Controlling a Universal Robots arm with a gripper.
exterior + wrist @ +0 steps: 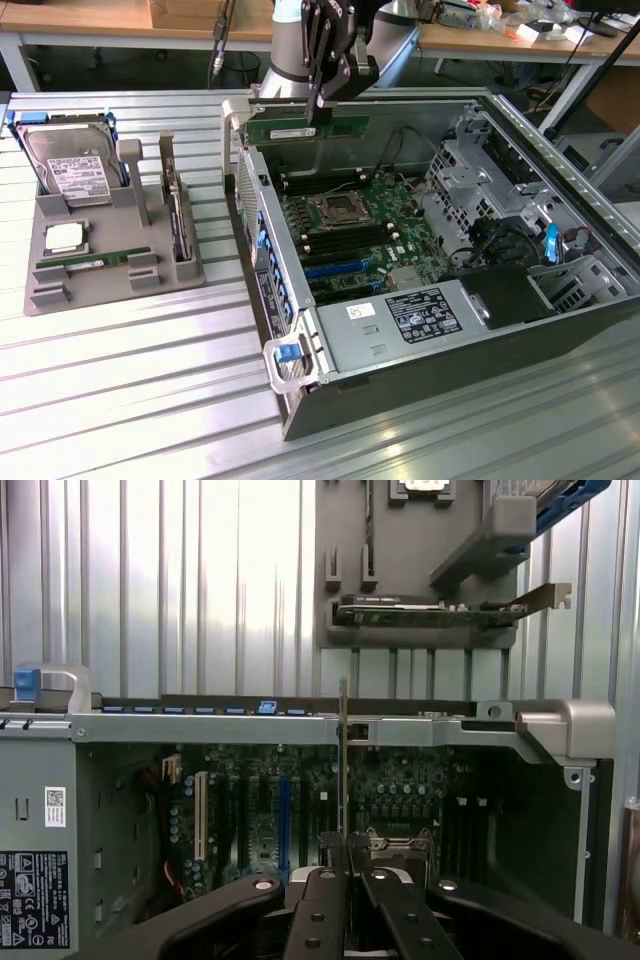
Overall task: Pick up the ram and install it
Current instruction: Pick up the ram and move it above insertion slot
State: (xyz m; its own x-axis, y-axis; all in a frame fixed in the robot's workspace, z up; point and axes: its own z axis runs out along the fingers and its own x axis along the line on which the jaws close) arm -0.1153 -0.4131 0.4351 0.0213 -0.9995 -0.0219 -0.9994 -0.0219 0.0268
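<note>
Gripper pointing down, pinching ram, above motherboard

Open computer case, grey tray

The ribbed table is shiny metal, the holder tray matt grey plastic, the ram green circuit board.

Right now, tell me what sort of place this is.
Probably a robotics lab bench: an open computer case on a ribbed metal table, a grey parts fixture, the hand holding the ram.
</note>
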